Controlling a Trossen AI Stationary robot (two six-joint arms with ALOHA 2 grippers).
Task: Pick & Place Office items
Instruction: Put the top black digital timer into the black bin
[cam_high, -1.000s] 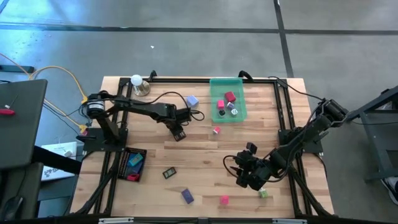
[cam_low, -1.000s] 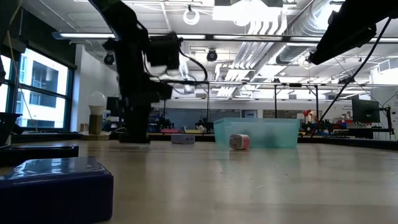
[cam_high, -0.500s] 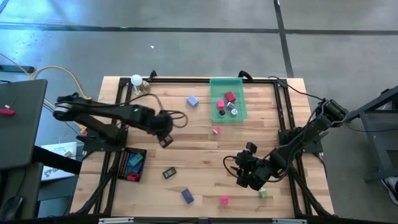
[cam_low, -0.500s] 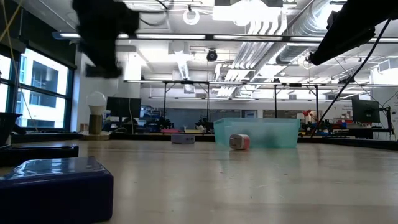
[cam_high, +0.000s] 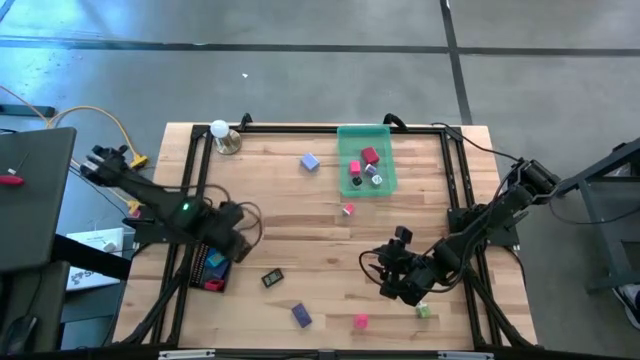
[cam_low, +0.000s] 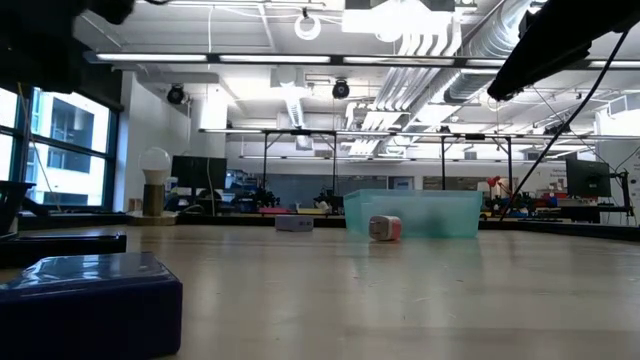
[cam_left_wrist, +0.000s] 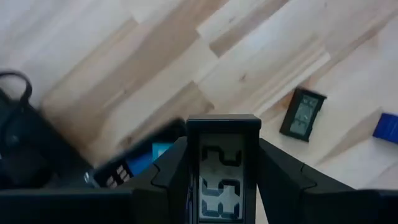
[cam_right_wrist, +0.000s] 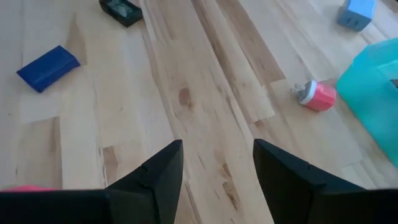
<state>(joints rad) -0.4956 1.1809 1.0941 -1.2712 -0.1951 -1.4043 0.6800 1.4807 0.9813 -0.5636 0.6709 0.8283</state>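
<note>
wooden table (cam_high: 320, 260), green tray (cam_high: 352, 188), black tray (cam_high: 196, 268), white ball (cam_high: 219, 129)

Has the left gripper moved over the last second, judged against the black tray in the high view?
Yes. The left gripper has swung from mid-table back to the black tray, carrying a small black digital display.

Bare worktop (cam_high: 300, 225) mid-span, passable. Obstacles: teal tray (cam_high: 366, 160) far edge, pink piece (cam_high: 348, 209) just before it, black display block (cam_high: 271, 278) and blue block (cam_high: 301, 316) near front.
</note>
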